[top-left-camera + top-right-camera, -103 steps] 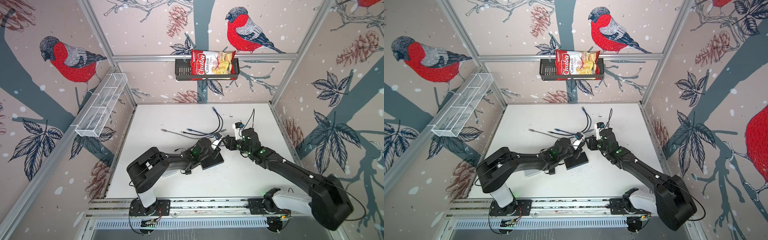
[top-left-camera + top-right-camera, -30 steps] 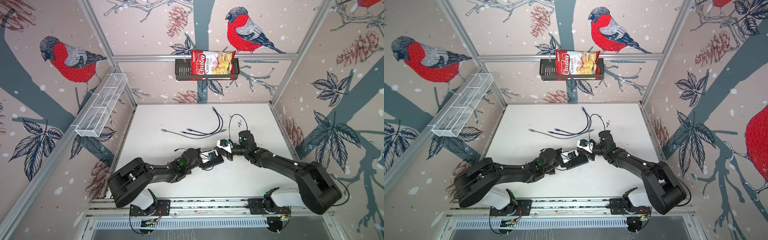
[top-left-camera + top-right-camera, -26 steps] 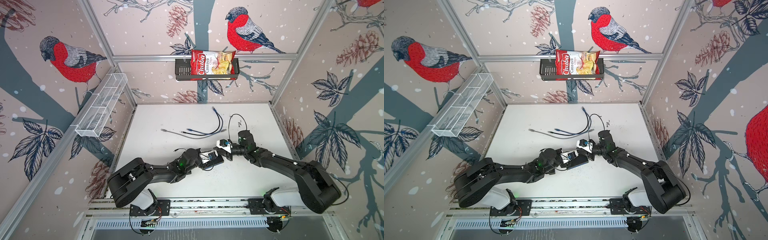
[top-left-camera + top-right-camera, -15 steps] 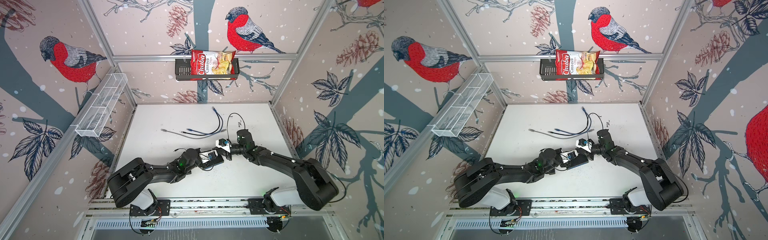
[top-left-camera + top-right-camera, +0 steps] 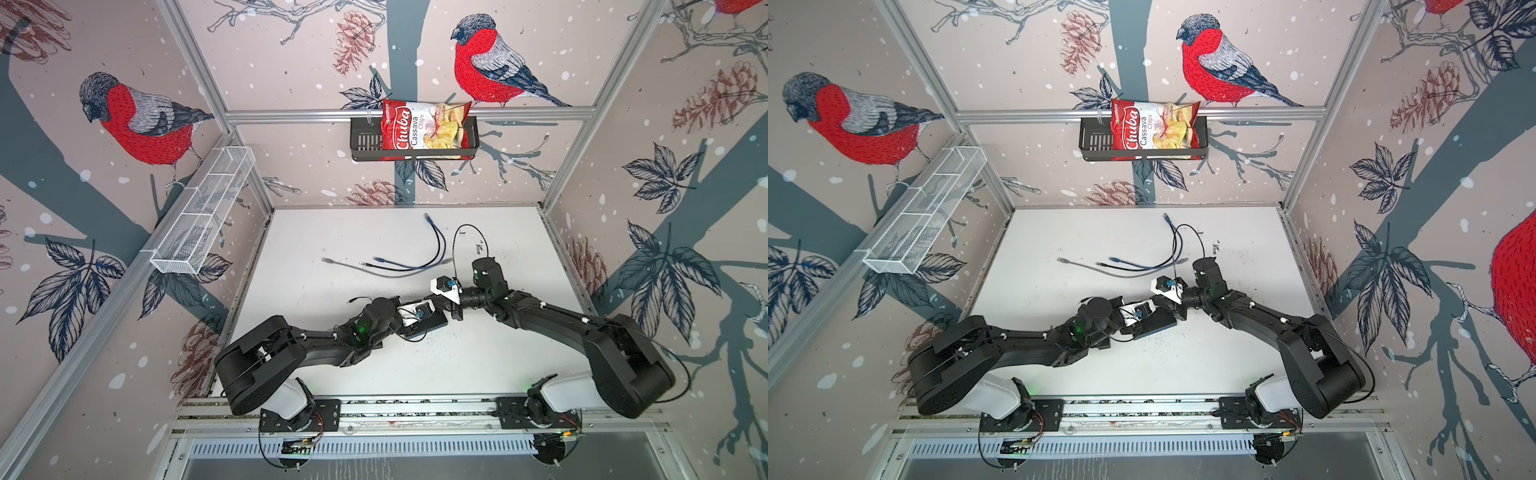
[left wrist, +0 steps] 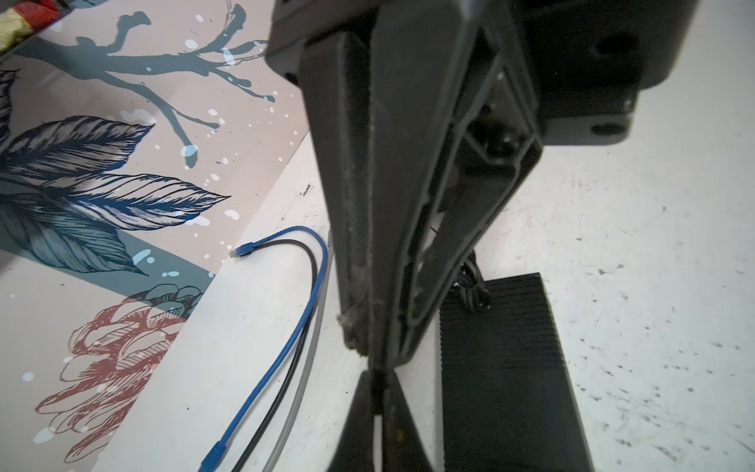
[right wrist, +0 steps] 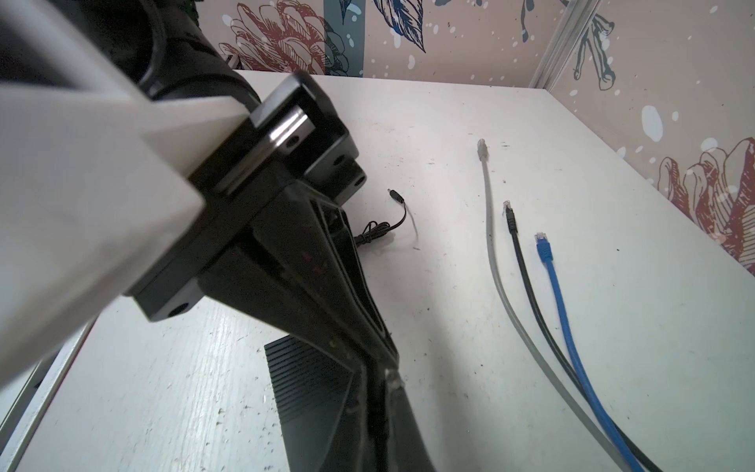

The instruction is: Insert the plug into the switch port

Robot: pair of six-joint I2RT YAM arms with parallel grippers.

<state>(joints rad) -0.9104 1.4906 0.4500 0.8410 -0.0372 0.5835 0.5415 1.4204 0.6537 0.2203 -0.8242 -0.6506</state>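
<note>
Since a few seconds ago both my arms have turned their grippers toward each other, and they now meet tip to tip over the middle of the worktop point(image 5: 478, 365). Three loose cables lie toward the far edge, side by side: a grey cable point(image 7: 490, 245), a black cable point(image 7: 527, 278) and a blue cable point(image 7: 559, 294), running just beside my right arm.

On the back wall a black basket point(image 5: 361, 143) holds a red chips bag point(image 5: 424, 131). A white mesh tray point(image 5: 199, 224) hangs on the left wall.

The switch point(image 6: 502, 367) is a black box with a ribbed top, flat on the worktop under both tips; I cannot see its ports. A plug, a small black barrel on a thin wire point(image 7: 371, 233) with a tied coil, lies free on the worktop on the left-edge side of the switch, apart from it.

My right gripper is closed, and I cannot tell whether anything is pinched. My left gripper's jaws stand a thin slit apart.
</note>
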